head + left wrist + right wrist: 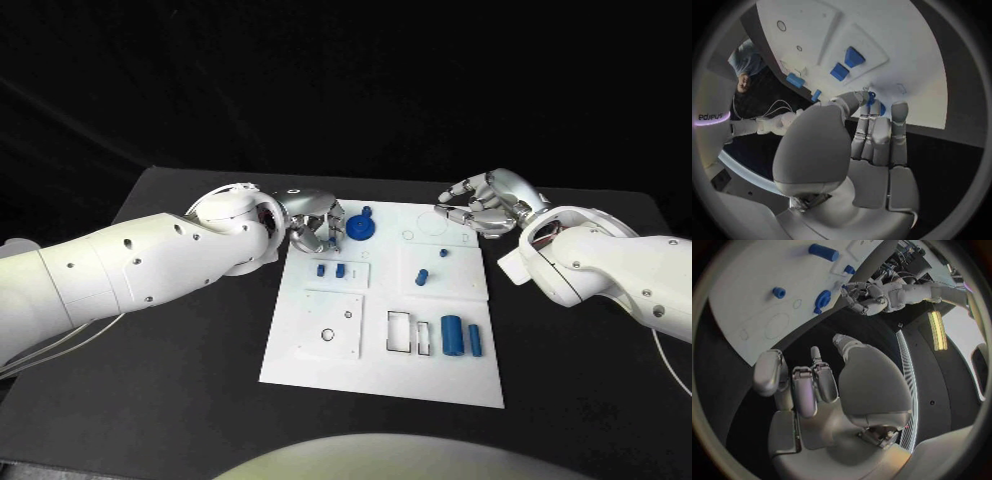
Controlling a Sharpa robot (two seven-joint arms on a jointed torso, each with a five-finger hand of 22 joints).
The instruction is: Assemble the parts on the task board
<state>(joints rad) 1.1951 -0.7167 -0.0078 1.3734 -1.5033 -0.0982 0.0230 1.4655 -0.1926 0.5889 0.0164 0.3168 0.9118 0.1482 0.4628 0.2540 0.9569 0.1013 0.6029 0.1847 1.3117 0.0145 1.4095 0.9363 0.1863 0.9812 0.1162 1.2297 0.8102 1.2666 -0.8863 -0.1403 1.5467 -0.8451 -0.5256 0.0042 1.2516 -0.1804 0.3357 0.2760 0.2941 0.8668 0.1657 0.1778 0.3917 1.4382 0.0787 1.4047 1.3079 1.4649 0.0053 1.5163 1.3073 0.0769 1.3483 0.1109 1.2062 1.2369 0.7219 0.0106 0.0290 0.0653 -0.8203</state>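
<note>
board [378,385]: blue parts in recesses, cylinder [451,335] at 5 o'clock | left hand [315,222]: beside disc [359,226] at 11 o'clock | right hand [488,205]: clenched, empty, 1 o'clock

Count of what sits on the tabletop [188,400]

One white task board [382,375]; seven blue parts on it: a round disc piece [359,224], two small blocks [329,270], a small peg [443,253], a short upright piece [421,277], a large cylinder [453,334] and a slim bar [475,340]. Two hands, left [310,222] and right [488,203].
</note>
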